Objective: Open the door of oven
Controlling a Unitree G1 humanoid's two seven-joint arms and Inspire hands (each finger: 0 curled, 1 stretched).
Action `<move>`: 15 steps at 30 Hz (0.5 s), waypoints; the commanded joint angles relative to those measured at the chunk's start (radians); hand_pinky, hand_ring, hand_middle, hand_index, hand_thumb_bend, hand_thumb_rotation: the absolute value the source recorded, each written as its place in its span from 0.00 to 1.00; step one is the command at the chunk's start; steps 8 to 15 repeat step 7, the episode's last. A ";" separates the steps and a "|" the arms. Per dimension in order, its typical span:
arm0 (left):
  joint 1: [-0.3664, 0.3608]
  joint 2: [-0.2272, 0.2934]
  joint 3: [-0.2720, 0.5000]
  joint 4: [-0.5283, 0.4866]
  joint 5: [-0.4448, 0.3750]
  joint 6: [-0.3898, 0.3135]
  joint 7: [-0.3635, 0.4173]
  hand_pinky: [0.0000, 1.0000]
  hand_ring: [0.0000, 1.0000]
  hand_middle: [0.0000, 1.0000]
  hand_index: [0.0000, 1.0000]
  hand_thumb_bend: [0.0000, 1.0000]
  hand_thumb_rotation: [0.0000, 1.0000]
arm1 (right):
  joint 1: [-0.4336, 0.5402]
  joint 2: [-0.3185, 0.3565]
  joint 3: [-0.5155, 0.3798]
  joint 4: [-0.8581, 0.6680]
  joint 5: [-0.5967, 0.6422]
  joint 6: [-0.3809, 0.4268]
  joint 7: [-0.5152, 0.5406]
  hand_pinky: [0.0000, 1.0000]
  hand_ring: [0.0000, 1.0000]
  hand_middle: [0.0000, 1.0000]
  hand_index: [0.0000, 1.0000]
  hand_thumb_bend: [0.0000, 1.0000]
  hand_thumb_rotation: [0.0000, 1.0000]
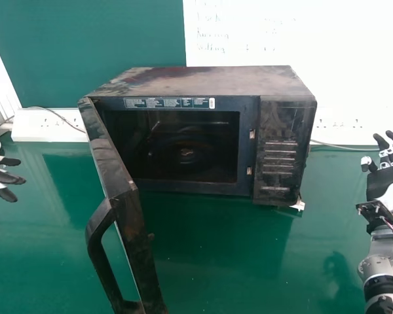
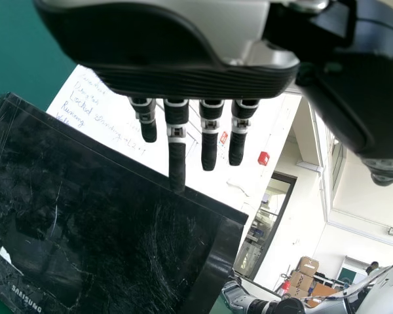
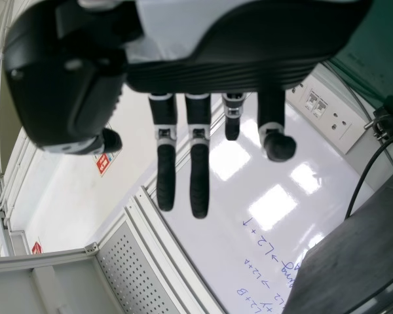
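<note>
Head view shows the microwave oven (image 1: 203, 80) near the back edge of the green counter (image 1: 334, 242), its door (image 1: 114, 167) swung open toward the front. Released, the left hand (image 1: 1, 175) and right hand (image 1: 388, 178) flank it, well apart, fingers extended.

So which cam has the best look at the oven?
Head view: it gets the oven front-on, with the open cavity, control panel and the swung-out door with its handle. Left wrist view shows the door's scratched outer face; right wrist view, just part of the dark casing.
</note>
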 commanded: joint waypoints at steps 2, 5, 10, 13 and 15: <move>0.021 0.014 0.014 -0.010 -0.017 -0.008 -0.014 0.05 0.12 0.48 0.49 0.52 0.00 | 0.020 0.011 0.001 -0.016 -0.001 -0.010 0.010 0.58 0.74 0.91 0.92 1.00 0.89; 0.028 0.014 0.018 -0.014 -0.020 -0.008 -0.014 0.05 0.12 0.48 0.49 0.52 0.00 | 0.024 0.013 0.001 -0.023 0.000 -0.009 0.010 0.58 0.74 0.91 0.92 1.00 0.89; 0.031 0.014 0.020 -0.015 -0.021 -0.009 -0.014 0.05 0.12 0.48 0.49 0.52 0.00 | 0.026 0.014 0.001 -0.026 0.001 -0.009 0.010 0.58 0.74 0.91 0.92 1.00 0.89; 0.031 0.014 0.020 -0.015 -0.021 -0.009 -0.014 0.05 0.12 0.48 0.49 0.52 0.00 | 0.026 0.014 0.001 -0.026 0.001 -0.009 0.010 0.58 0.74 0.91 0.92 1.00 0.89; 0.031 0.014 0.020 -0.015 -0.021 -0.009 -0.014 0.05 0.12 0.48 0.49 0.52 0.00 | 0.026 0.014 0.001 -0.026 0.001 -0.009 0.010 0.58 0.74 0.91 0.92 1.00 0.89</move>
